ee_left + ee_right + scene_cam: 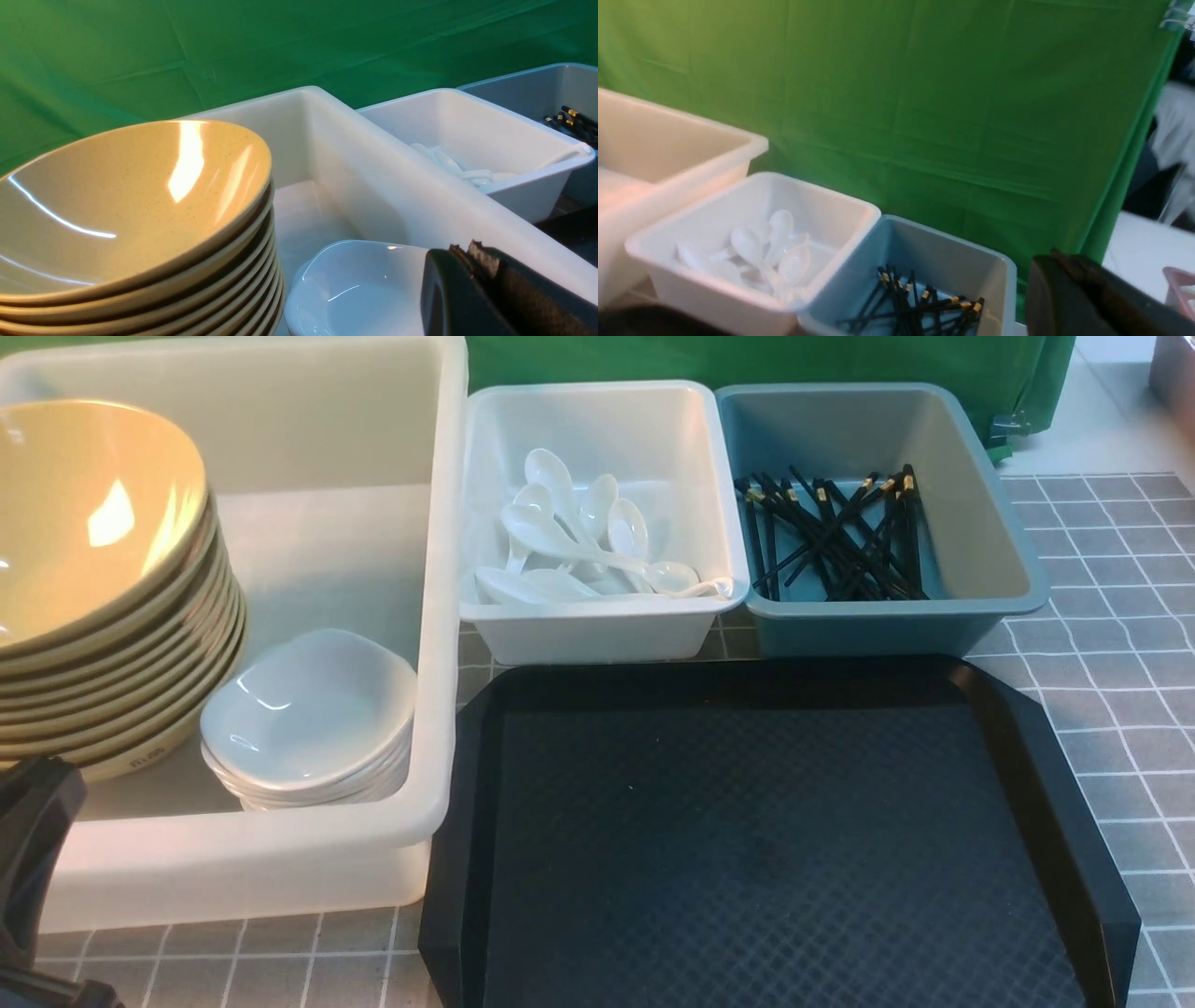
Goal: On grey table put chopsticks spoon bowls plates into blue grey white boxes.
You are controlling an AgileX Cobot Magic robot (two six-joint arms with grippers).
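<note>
A stack of several beige bowls [93, 579] and a stack of white plates [308, 719] sit in the large translucent tub [439, 616]. Several white spoons [579, 541] lie in the small white box [607, 635]. Black chopsticks [840, 537] lie in the blue-grey box [1008, 551]. My left gripper [467, 249] is shut and empty, near the plates [355, 289] and beside the bowls [131, 210]; part of its arm shows at the front view's lower left [28, 840]. My right gripper [1059, 256] is shut and empty, raised by the blue-grey box [934, 252]; it is outside the front view.
A black diamond-textured tray [766, 840] lies in front of the two small boxes with nothing on it. The grey tiled table [1111, 709] shows to the right. A green cloth backdrop [747, 359] hangs behind the boxes.
</note>
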